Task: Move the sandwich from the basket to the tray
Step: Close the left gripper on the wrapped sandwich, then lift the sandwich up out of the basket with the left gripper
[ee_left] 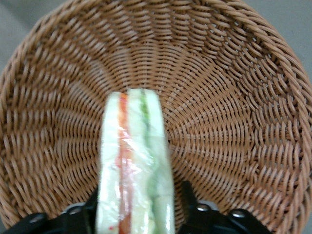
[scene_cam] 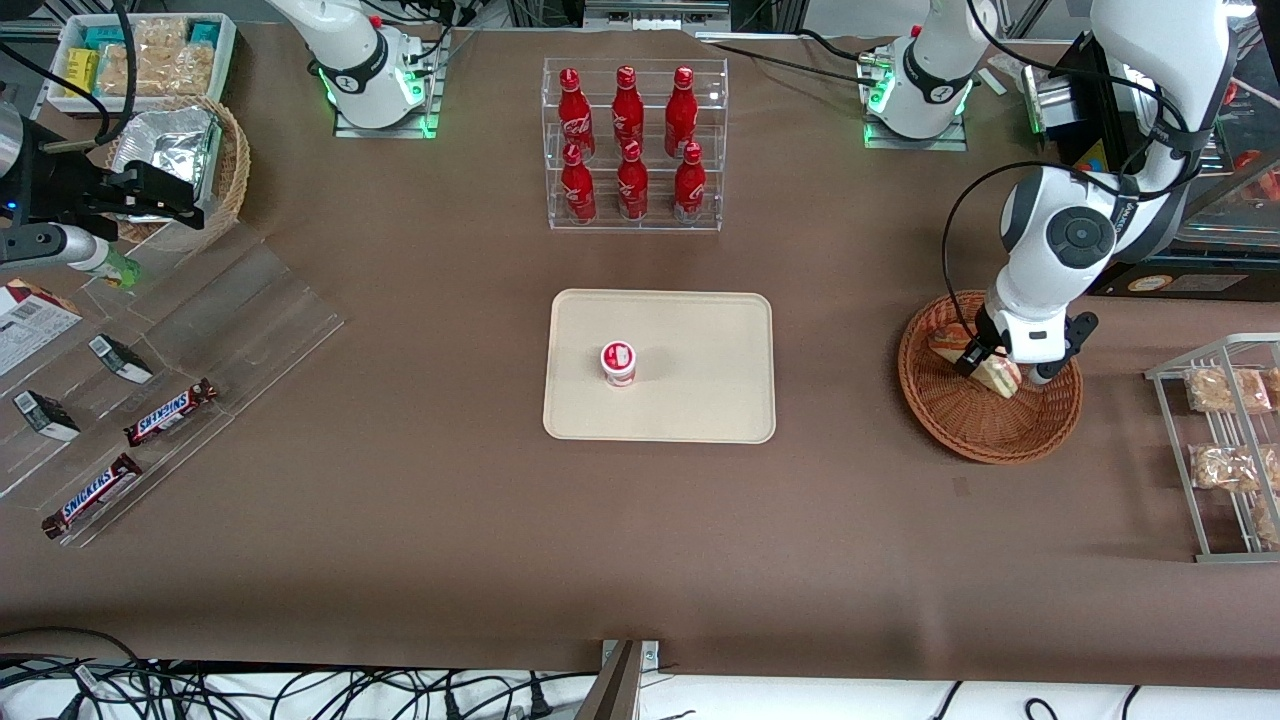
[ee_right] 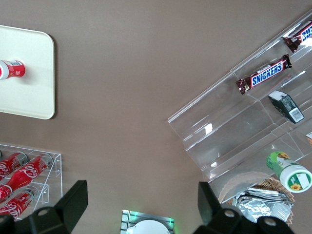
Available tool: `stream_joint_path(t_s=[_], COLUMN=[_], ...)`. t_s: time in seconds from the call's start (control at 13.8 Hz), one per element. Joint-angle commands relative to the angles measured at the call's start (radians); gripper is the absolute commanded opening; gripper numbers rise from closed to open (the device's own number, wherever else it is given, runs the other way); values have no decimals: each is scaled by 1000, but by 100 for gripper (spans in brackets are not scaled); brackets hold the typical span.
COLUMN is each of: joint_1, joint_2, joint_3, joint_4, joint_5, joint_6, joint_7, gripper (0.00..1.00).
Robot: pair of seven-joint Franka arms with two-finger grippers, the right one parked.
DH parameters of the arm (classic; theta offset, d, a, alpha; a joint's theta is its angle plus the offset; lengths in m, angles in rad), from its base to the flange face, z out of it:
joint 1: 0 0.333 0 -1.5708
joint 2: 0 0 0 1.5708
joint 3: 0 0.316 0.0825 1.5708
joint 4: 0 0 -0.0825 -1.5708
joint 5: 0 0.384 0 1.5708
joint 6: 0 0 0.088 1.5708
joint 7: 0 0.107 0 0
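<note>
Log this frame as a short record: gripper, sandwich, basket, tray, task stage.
gripper: in the basket, closing on the sandwich
sandwich: standing on edge between the fingers, over the basket floor
basket: toward the working arm's end of the table
tray: mid-table, holds one small red-and-white cup
stage: sandwich being gripped, not yet on the tray

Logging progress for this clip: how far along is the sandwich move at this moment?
Early stage. Done: the left arm's claw has reached into the round reddish-brown wicker basket. In hand: its fingers straddle the clear-wrapped triangular sandwich, which sits in the basket. Left: lift, carry and set it on the cream rectangular plastic tray, which holds only a small red-and-white cup.
</note>
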Motion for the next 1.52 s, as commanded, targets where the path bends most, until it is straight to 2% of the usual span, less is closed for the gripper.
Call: stream_joint_path(t_s=[0.0,0.07,0.15,0.22,0.51,0.73,1.02,1.23,1.45], joint_1=[8,8,8,8,8,8,6,-3,-5], joint_2=[-4,-3,-7,-18,-111,-135,-135,-124,-127], joint_3=[-4,-4,-6,-7,-43,-89,-101,-101,-144], joint_4=[-17,-17,-17,-17,2,94,365,550,587], joint_5=[60,60,60,60,58,25,-176,-248,-261], joint_6=[14,13,8,1,-114,-252,-603,-806,-840], joint_7=[-18,-20,-20,-21,3,93,359,509,600], gripper=[49,36,8,0,0,0,0,0,0])
